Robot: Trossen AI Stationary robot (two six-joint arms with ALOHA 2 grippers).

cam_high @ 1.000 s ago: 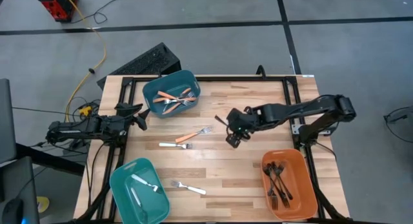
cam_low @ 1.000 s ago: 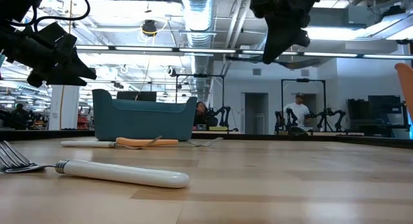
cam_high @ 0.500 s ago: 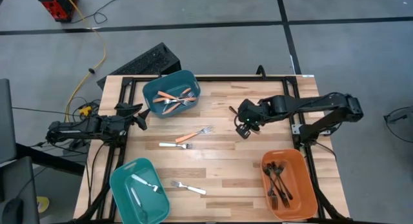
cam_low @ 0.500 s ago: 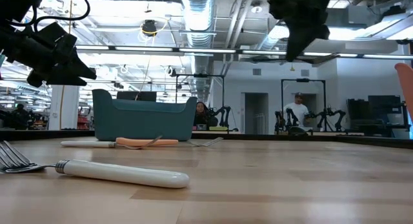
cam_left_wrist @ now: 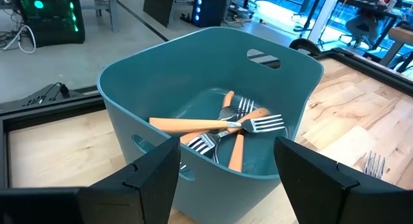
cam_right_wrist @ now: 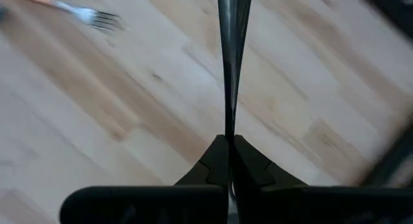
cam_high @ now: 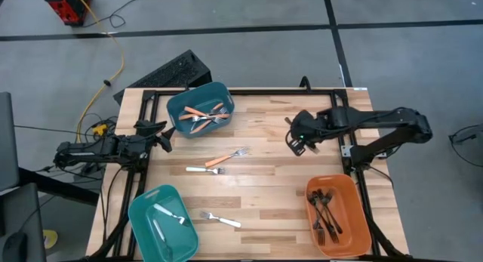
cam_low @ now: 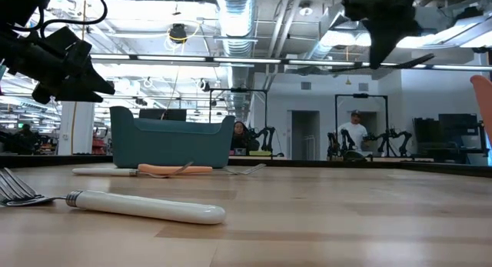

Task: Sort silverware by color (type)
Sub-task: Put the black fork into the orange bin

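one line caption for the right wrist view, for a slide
Right tool shut on a black fork, held above the wooden table.

Right hand (cam_high: 296, 137) moved away from the middle of the table (cam_high: 264, 186) toward its right edge over the last second — carried across with the black fork (cam_right_wrist: 232, 56) pinched between closed fingers. Now above the boards just inside the right-hand frame rail, farther from the loose orange-handled fork (cam_high: 226, 158) than before. Seen from the low camera, shifted rightward too — high over the tabletop.
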